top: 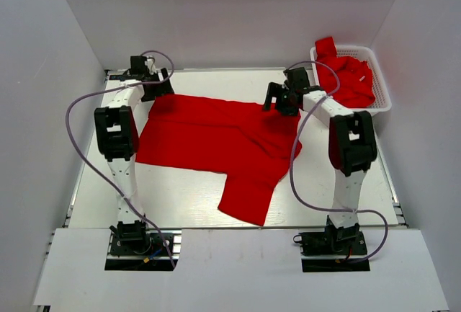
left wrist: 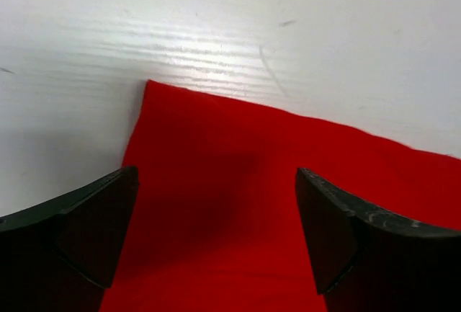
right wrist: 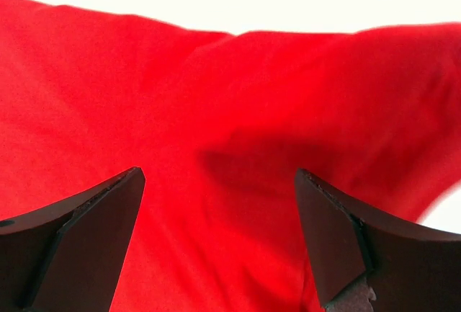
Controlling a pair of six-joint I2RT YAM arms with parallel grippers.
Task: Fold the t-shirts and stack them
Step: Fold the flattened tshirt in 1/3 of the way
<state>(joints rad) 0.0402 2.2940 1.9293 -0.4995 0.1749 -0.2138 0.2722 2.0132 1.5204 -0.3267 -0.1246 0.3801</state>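
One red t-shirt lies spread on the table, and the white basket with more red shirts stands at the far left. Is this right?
No. The white basket stands at the far right, as the top external view shows; the rest is correct.

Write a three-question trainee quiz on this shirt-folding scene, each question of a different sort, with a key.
1. True or false: the left fingers and right fingers are shut on the spread t-shirt.
2. Where does the white basket stand? A far right corner; B near left corner; C table centre.
3. Fill in: the basket holds more red ____.
Key: 1 false, both stand open; 2 A; 3 t-shirts.
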